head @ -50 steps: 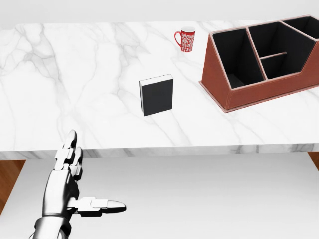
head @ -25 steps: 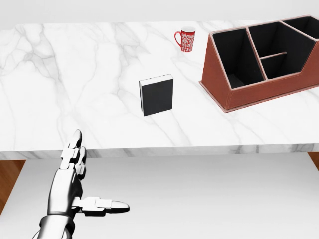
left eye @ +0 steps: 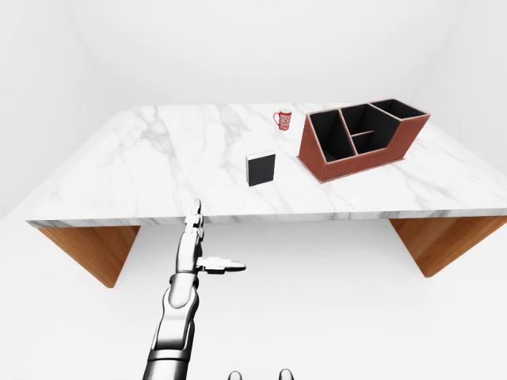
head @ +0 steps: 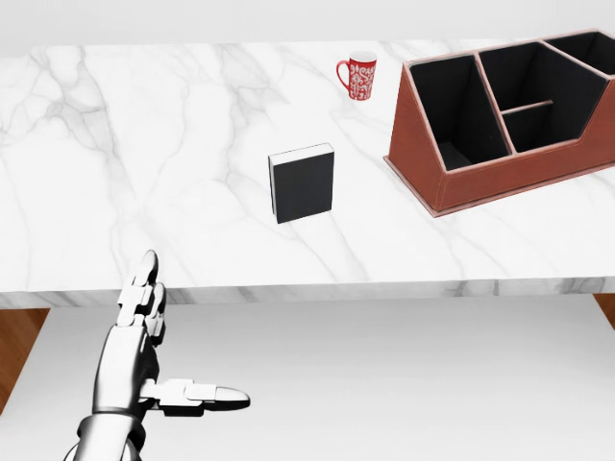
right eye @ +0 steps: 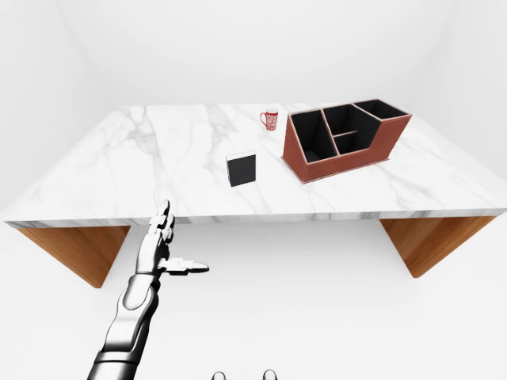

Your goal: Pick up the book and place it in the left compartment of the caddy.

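Observation:
A black book [head: 303,182] with a white page edge stands upright near the middle of the marble table [head: 144,144]. To its right sits the red-brown caddy [head: 509,178] with black compartments; its left compartment [head: 452,106] holds nothing. My left hand [head: 192,331] is at the lower left of the head view, below the table's near edge and well short of the book. It is open and holds nothing, with fingers straight and thumb pointing right. The right hand does not show.
A red patterned mug [head: 358,75] stands on the table above the book and left of the caddy. Wooden table supports [left eye: 87,249] show under both ends. White floor and walls surround the table.
The left hand has drifted slightly to the right. The book, caddy and mug have not moved.

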Available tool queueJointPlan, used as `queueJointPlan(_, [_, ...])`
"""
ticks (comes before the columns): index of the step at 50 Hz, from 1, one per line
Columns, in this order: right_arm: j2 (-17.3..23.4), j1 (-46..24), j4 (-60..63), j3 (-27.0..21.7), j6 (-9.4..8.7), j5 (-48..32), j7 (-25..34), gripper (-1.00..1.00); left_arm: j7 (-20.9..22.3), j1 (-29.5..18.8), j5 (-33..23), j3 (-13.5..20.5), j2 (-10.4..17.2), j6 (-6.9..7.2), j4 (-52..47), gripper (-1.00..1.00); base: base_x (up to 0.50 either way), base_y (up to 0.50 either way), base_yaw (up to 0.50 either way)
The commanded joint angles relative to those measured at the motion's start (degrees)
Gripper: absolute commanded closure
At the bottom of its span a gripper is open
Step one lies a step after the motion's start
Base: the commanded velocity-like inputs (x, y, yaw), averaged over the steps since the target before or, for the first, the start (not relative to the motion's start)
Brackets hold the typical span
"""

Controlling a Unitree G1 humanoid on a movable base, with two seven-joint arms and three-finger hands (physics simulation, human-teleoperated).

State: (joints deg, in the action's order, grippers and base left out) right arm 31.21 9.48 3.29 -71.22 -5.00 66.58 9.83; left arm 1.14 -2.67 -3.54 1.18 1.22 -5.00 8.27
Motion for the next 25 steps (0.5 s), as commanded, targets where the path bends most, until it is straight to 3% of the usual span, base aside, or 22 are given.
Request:
queueJointPlan(1, [-0.27, 0.09, 0.35, -0.04, 0.00, -0.31, 0.77, -1.00, -0.44, 0.46, -0.49, -0.04, -0.01, 0.00, -1.07, -1.00, 0.00, 0.00, 0.18])
queueJointPlan(25, [-0.52, 0.09, 0.31, 0.14, 0.00, -0.43, 1.28, -1.00, -1.11, 1.11, -0.60, 0.08, -0.06, 0.00, -2.36, -1.00, 0.00, 0.00, 0.27])
